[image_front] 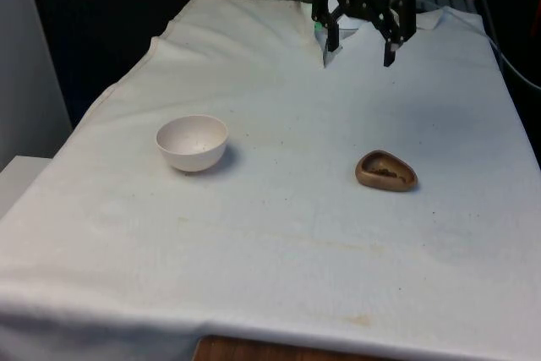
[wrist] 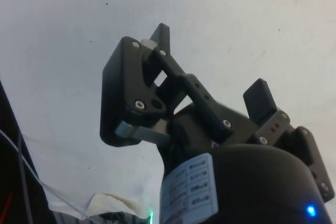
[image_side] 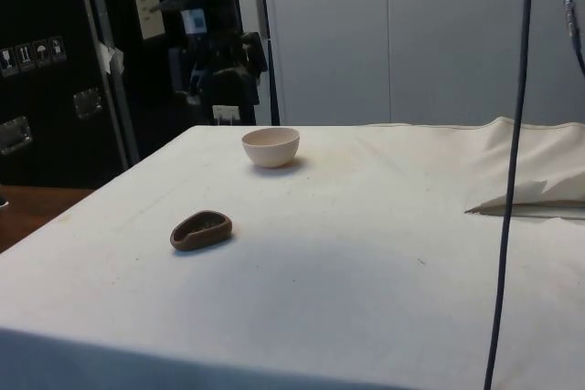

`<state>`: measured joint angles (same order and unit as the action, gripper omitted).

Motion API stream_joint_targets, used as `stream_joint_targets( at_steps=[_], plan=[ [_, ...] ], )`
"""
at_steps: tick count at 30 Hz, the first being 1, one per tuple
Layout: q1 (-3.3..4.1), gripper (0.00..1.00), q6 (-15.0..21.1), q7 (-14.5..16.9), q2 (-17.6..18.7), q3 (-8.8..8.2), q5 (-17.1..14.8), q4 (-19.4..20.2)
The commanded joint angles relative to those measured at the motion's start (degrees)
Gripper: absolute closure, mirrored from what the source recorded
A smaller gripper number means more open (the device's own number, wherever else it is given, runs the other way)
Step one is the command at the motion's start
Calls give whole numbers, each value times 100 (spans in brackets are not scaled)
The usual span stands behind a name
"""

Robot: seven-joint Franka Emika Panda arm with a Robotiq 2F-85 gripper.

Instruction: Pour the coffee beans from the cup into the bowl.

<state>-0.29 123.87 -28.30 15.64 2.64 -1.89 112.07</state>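
Gripper: black two-finger gripper [image_front: 362,50] hung wide apart, empty, above the far cloth.
Cup: brown wooden cup [image_front: 385,171] held beans.
Bowl: round white bowl [image_front: 192,142] stood well apart.

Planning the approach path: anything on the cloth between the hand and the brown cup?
Nothing. In the front view, bare white cloth runs from below the open hand to the brown cup. The white bowl sits well off towards that view's left.

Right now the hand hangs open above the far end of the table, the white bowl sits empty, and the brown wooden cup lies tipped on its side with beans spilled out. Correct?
Not quite. The brown wooden cup sits upright on the white cloth, beans inside it, as the front view shows. The open hand and the empty round white bowl are as you said.
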Motion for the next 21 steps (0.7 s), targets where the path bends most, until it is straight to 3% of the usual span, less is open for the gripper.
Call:
stream_joint_targets(
  at_steps=[1, 16, 21],
  plan=[
    [0, 0, 97, -74, 17, -6, -23, 34],
    [-6, 0, 229, -390, 292, -29, -6, 34],
    [103, 0, 281, -665, 344, -11, 195, 40]
  ],
)
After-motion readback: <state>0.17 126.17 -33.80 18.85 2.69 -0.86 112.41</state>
